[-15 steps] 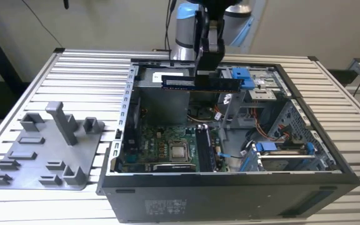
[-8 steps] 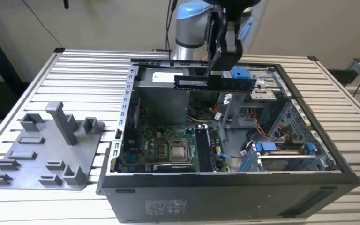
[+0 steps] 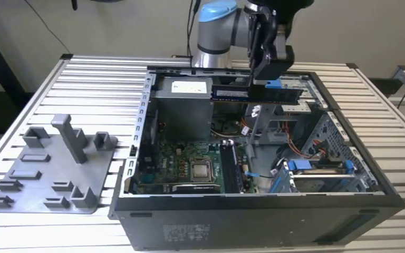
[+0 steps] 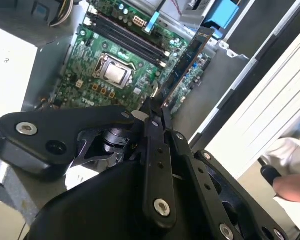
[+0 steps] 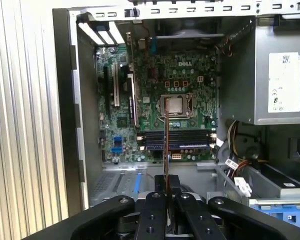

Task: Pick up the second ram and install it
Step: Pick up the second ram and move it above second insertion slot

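1. Above the motherboard [image 3: 181, 158], up over the open computer case [image 3: 259, 208], is where I've got the hand [image 3: 267, 84] parked. It's clenched on the second ram [image 3: 231, 94], pinching it across its flat faces about mid-length.
2. The second ram hangs with its long side level, well clear of the motherboard and touching nothing but the hand. In the first wrist view I'm looking at it edge-on, just a thin line.
3. The memory slots [image 5: 190, 136] sit on the motherboard right beside the CPU socket [image 5: 175, 106]. The second ram isn't seated in them yet.
4. Handling-wise, I'd guess it weighs next to nothing and is stiff enough not to droop. It's thin and fragile though, so twisting or side load looks like the risk.
5. Best place to hold it, imo, is where it's held now: flat faces, middle of the board, near the edge facing away from the motherboard. That leaves the contact edge free.
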Available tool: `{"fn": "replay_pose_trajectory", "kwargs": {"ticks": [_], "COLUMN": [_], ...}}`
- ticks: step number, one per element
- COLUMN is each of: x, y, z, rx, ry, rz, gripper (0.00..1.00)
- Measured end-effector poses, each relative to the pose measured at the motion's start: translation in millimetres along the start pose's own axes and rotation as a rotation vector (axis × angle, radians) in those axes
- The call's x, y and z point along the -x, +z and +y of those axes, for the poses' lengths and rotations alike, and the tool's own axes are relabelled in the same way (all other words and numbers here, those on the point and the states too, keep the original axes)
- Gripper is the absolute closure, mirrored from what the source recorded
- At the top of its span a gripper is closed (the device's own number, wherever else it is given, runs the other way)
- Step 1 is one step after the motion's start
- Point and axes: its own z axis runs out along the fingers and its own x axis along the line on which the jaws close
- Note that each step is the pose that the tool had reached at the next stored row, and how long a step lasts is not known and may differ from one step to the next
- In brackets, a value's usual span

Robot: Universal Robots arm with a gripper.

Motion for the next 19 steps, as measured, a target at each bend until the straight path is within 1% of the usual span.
{"fn": "replay_pose_trajectory", "kwargs": {"ticks": [5,7,11,12,14,19], "x": [0.8,0.8,0.9,1.9,6.7,21.4], "y": [0.3,0.4,0.3,0.3,0.2,0.0], "z": [-12.5,-13.8,-13.8,-13.7,-13.2,-11.9], "rx": [0.0,0.0,0.0,0.0,0.0,0.0], "ry": [0.0,0.0,0.0,0.0,0.001,0.001], "rz": [0.0001,0.0,0.0001,0.0001,0.0001,0.0], "gripper": [0.86,0.86,0.86,0.86,0.86,0.86]}}
